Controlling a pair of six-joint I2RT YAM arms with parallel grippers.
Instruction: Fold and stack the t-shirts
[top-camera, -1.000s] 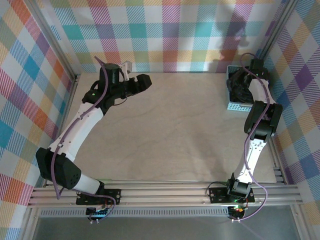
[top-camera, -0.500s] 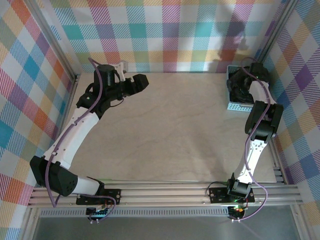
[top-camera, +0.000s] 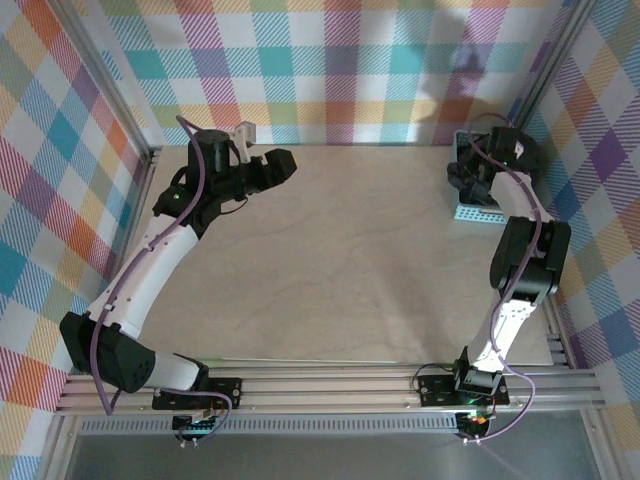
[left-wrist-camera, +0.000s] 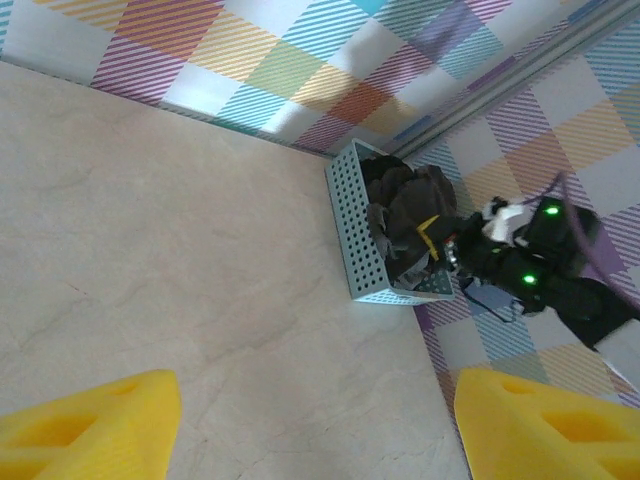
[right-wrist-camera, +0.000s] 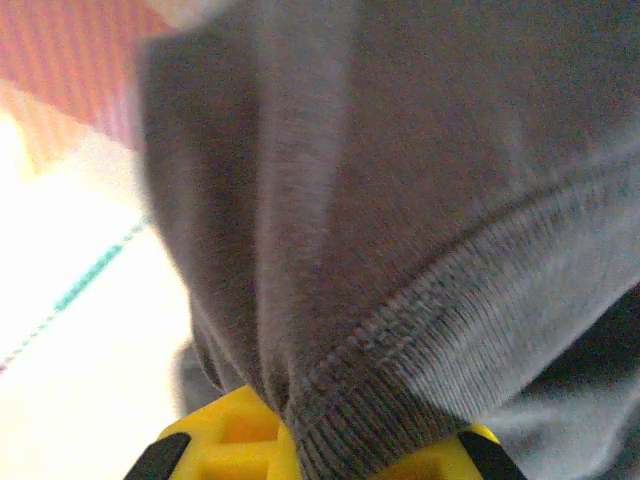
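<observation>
Dark charcoal t-shirts (left-wrist-camera: 405, 212) lie bunched in the light-blue lattice basket (left-wrist-camera: 352, 232) at the far right corner of the table. My right gripper (right-wrist-camera: 330, 450) is down in that basket, its yellow fingers (right-wrist-camera: 222, 438) shut on a ribbed hem of a t-shirt (right-wrist-camera: 400, 200), which hangs close over the lens. From above, the right gripper (top-camera: 468, 182) sits over the basket (top-camera: 476, 213). My left gripper (top-camera: 288, 163) hovers over the far left of the table, open, with bare tabletop between its yellow fingers (left-wrist-camera: 90, 420).
Checked walls close the table at the back and both sides. The beige tabletop (top-camera: 350, 270) stretches between the two arms. An aluminium rail (top-camera: 330, 385) runs along the near edge by the arm bases.
My right gripper has closed on the t-shirt cloth in the basket, and its wrist has shifted slightly left. The left arm swung a little left early on, then held still.
</observation>
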